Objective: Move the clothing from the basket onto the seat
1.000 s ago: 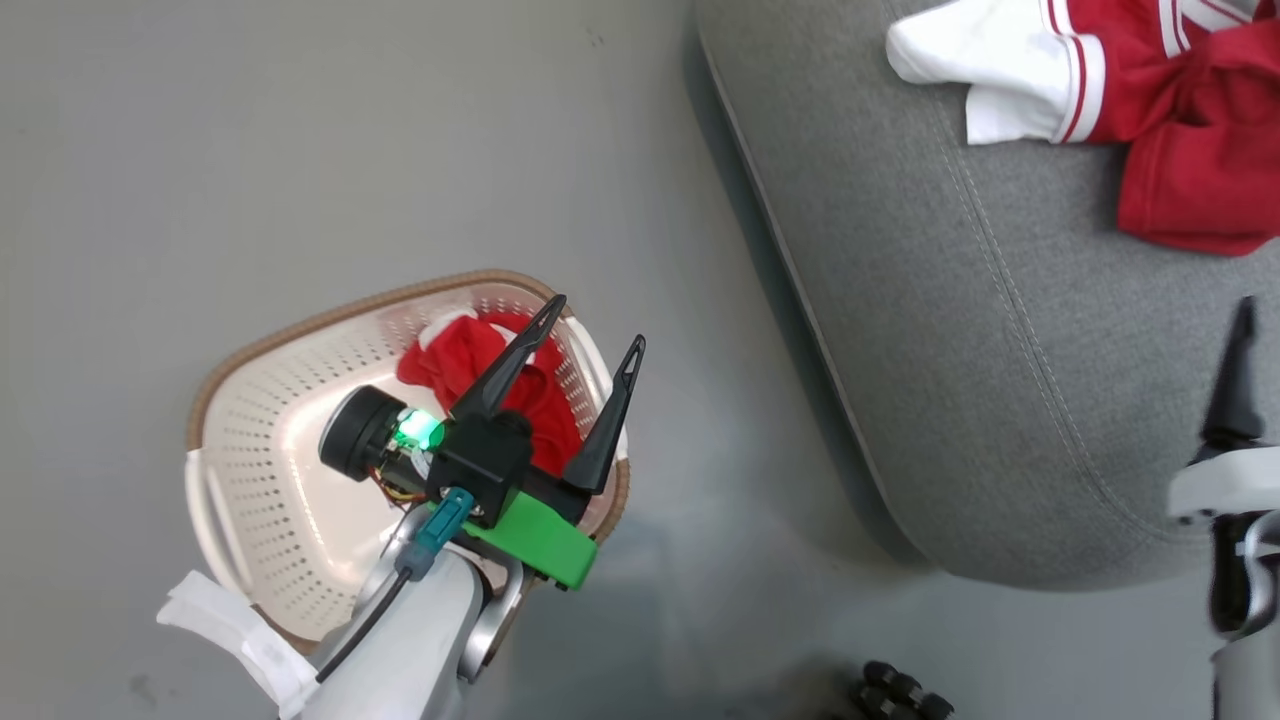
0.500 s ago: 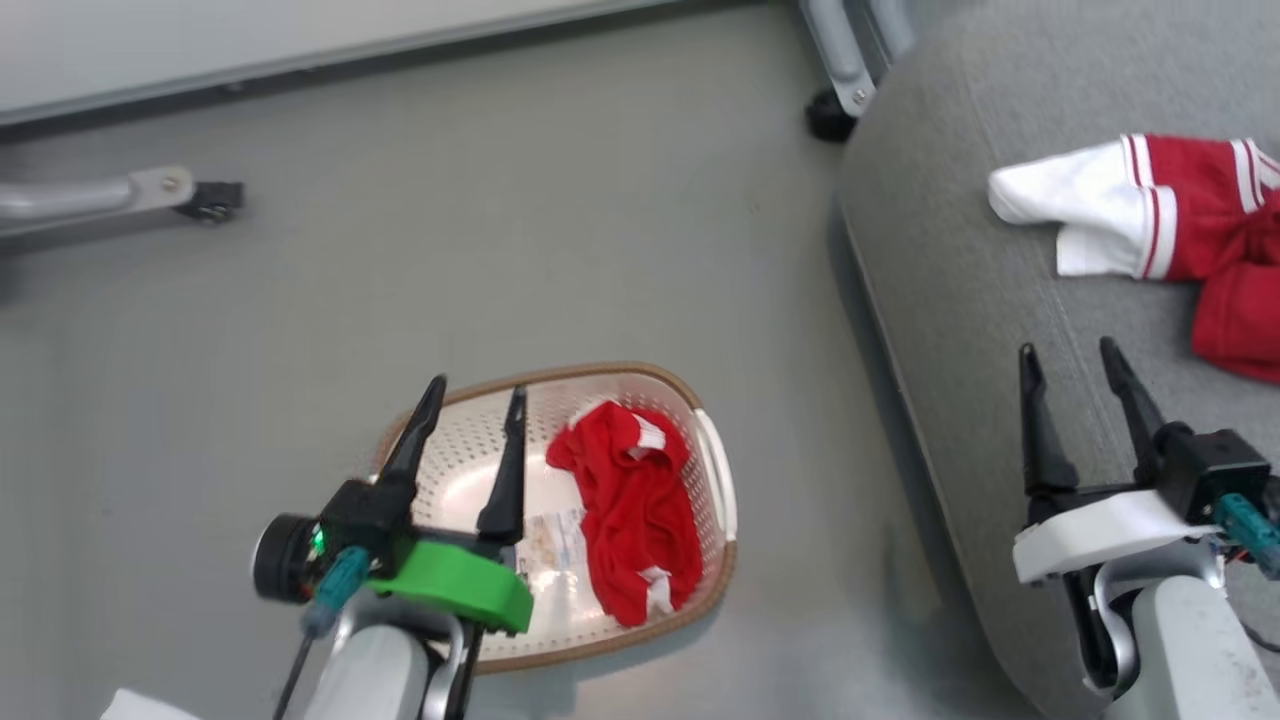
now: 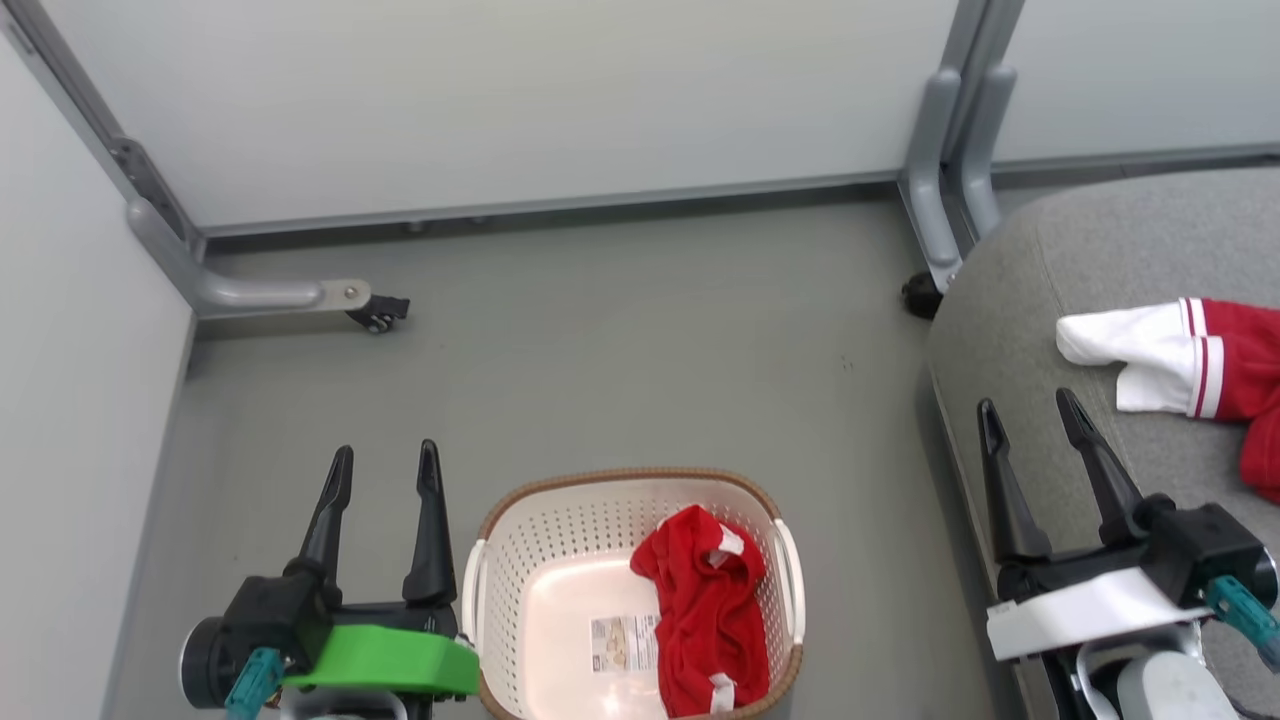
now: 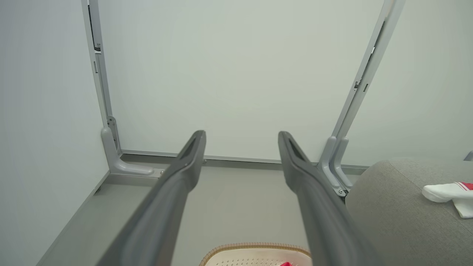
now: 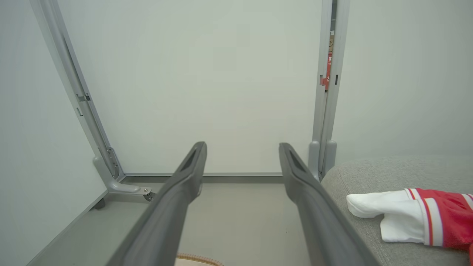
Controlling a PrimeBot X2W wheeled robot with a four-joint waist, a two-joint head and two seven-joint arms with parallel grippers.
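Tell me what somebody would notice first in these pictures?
The bright red garment bunched in the right half of the cream basket on the grey floor jumps out first. A red-and-white garment lies on the grey seat at the right. The open left gripper and right gripper stand either side of the basket.

Basket (image 3: 560, 535): glossy perforated cream plastic, brown woven-look rim, paper label (image 3: 625, 642) inside; clothing (image 3: 705, 620): soft matt red-and-white cloth; seat (image 3: 1050, 260): coarse grey woven fabric; floor (image 3: 620, 340): smooth matt grey; partition legs (image 3: 260, 293): smooth grey painted metal; fingers (image 3: 430, 540): matt dark plastic.
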